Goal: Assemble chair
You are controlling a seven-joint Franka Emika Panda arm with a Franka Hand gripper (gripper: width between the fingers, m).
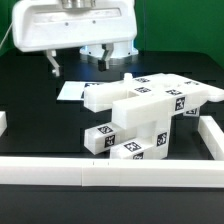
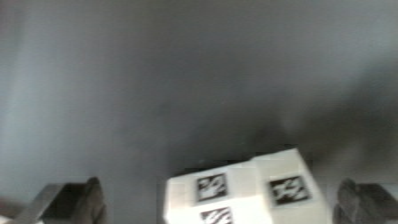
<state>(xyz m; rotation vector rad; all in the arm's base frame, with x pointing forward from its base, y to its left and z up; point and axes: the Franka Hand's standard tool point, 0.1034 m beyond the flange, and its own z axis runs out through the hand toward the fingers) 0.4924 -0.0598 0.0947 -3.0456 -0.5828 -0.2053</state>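
Note:
The chair stands in the middle of the table as a partly joined stack of white blocky parts with black-and-white tags: a flat slab on top and small leg blocks below. My gripper hangs high behind it, well clear of the parts. In the wrist view my gripper is open and empty. Its dark fingers stand far apart at the picture's edge. Between them, far below, shows a blocky white piece with square tags, a chair part.
The marker board lies flat at the back, to the exterior view's left of the chair. White border rails run along the front and at the exterior view's right. The table is black.

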